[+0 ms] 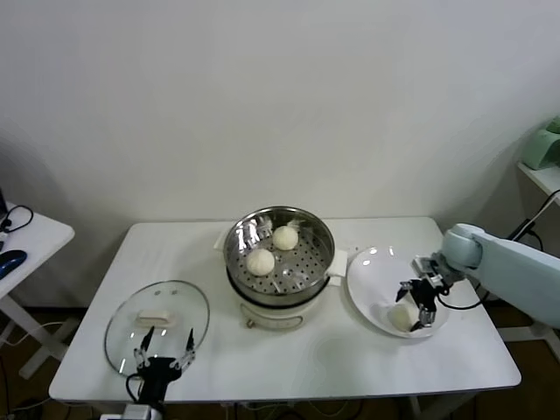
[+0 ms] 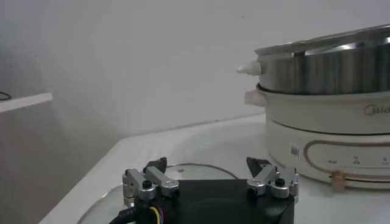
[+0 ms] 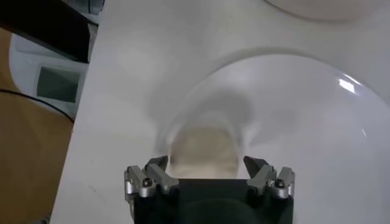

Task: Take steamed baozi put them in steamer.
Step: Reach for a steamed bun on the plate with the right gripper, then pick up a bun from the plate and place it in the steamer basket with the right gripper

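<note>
**Two buns in, one on the plate, right hand poised over it**

Here is the picture at the table point(image 1: 350, 350): the steamer point(image 1: 325, 238) sits in the middle on its white cooker base point(image 1: 280, 313), and two buns are already inside on the perforated floor, one toward the back point(image 1: 285, 237) and one nearer the front point(image 1: 260, 261). That part of the job looks done.

Over on the robot's right, the white plate point(image 1: 372, 271) carries one bun point(image 1: 402, 317), lying near the plate's front edge. The right hand point(image 1: 417, 304) is right above it, fingers spread wide with the bun sitting between them. The right wrist view shows the same: the bun point(image 3: 203, 152) lies just beyond the two open fingertips point(image 3: 152, 176), not pinched yet. I'd call this the moment before the grab; the fingers need to close on the soft dough without squashing it.

The left hand point(image 1: 164, 348) is parked low at the front of the table, fingers spread and empty, hovering over the near rim of the glass lid point(image 1: 127, 319) that lies flat on the robot's left.

Tally as far as can be seen: two buns in the steamer, one waiting on the plate. No other bun shows anywhere. Still to do: grip this one, carry it across, set it in the basket.
</note>
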Controlling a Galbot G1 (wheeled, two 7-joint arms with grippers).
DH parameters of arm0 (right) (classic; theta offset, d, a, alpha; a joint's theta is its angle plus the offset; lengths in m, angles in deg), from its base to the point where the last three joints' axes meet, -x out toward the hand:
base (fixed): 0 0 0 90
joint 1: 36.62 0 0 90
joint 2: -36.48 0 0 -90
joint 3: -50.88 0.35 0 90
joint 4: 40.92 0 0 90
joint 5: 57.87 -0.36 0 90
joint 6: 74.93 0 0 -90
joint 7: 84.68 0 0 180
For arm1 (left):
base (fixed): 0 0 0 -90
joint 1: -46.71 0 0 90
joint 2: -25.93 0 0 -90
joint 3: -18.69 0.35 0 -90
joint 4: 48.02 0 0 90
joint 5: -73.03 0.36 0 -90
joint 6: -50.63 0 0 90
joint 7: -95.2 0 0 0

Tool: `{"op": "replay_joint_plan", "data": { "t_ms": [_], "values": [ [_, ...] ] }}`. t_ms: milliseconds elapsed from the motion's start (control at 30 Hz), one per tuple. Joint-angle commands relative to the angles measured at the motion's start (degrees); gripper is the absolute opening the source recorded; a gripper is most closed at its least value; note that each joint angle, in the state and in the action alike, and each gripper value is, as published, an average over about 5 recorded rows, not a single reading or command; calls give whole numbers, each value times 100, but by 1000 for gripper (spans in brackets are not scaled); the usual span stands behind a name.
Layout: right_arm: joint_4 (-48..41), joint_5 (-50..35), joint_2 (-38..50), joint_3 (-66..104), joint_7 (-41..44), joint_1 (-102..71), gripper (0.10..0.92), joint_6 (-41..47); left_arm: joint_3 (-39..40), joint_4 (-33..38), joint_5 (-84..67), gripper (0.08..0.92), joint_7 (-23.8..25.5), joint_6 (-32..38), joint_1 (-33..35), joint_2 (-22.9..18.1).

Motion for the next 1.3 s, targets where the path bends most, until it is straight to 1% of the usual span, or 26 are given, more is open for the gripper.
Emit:
{"op": "replay_joint_plan", "data": {
  "t_ms": [33,167,467,800,933,1067,1300],
  "values": [
    [-67,44,-81,42,12,-79,809,7,-10,-17,-20,823,2,2,-4,7],
    [-64,57,-65,64,14,-110,755,16,-41,-7,-71,823,2,-18,-28,29],
    [-91,47,-38,120,4,-112,677,24,-15,12,-71,823,1,-28,-34,23],
    [98,39,14,79,44,347,653,-137,-3,21,-49,823,-3,-36,-42,20],
    [267,125,-33,-252,194,1112,654,-454,21,36,-25,823,0,-46,-35,28],
    [451,361,-179,-707,390,2079,657,-952,57,73,18,823,3,-72,-25,26],
    [923,1278,-599,-1156,511,3645,662,-2117,91,144,78,823,15,-113,-17,23]
  ]
}}
